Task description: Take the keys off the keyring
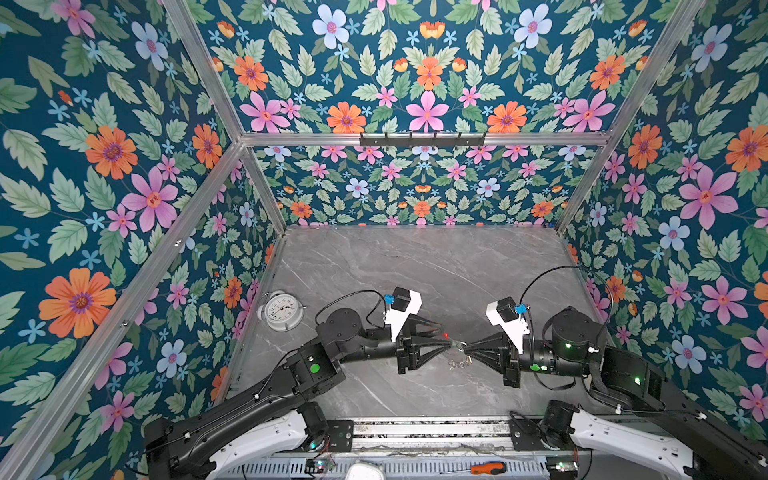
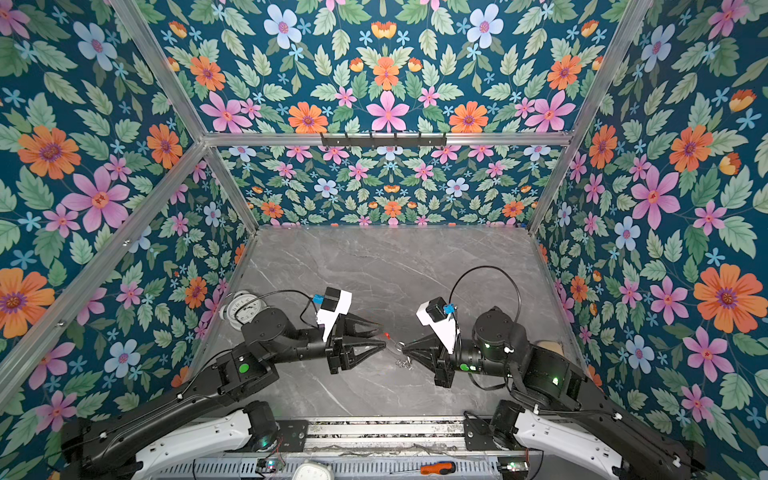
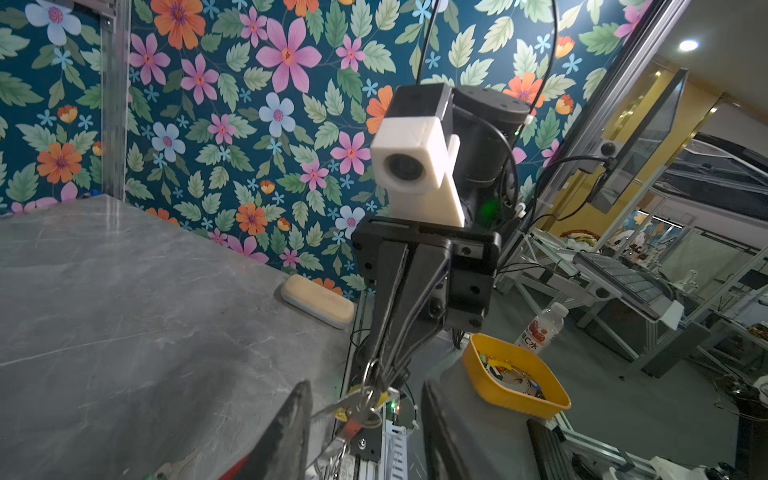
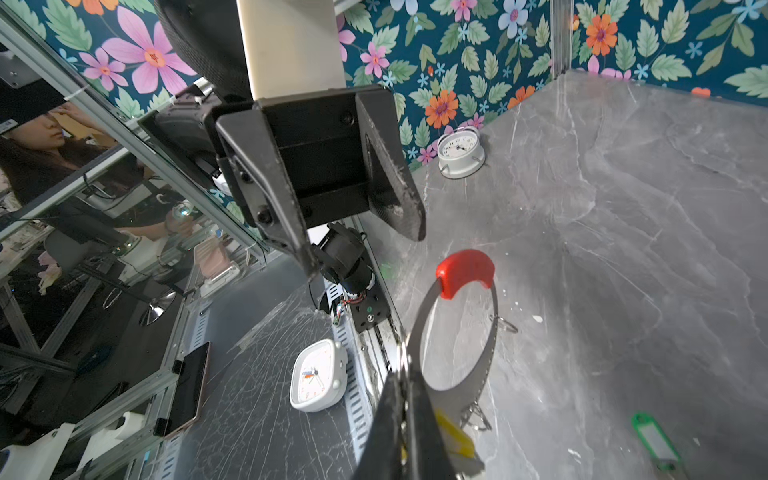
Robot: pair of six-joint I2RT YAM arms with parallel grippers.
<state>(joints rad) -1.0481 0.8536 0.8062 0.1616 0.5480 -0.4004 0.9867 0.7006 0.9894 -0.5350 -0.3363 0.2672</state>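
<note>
The keyring (image 4: 487, 357), a grey loop with a red section (image 4: 463, 272), hangs in the air between both grippers (image 1: 457, 344). My right gripper (image 4: 405, 386) is shut on its band. A key with a yellow head (image 4: 453, 432) hangs right beside those fingertips. In the left wrist view its silver blade (image 3: 332, 410) sticks out into the gap of my left gripper (image 3: 366, 384), which is open around it without touching. Several split rings (image 1: 457, 365) dangle below. A green-headed key (image 4: 656, 440) lies loose on the table, apart from the ring.
A white round alarm clock (image 1: 284, 311) stands by the left wall. A cream case (image 3: 318, 303) lies near the right wall. An orange-handled screwdriver (image 1: 488, 468) and a square white clock (image 4: 318, 376) sit past the table's front edge.
</note>
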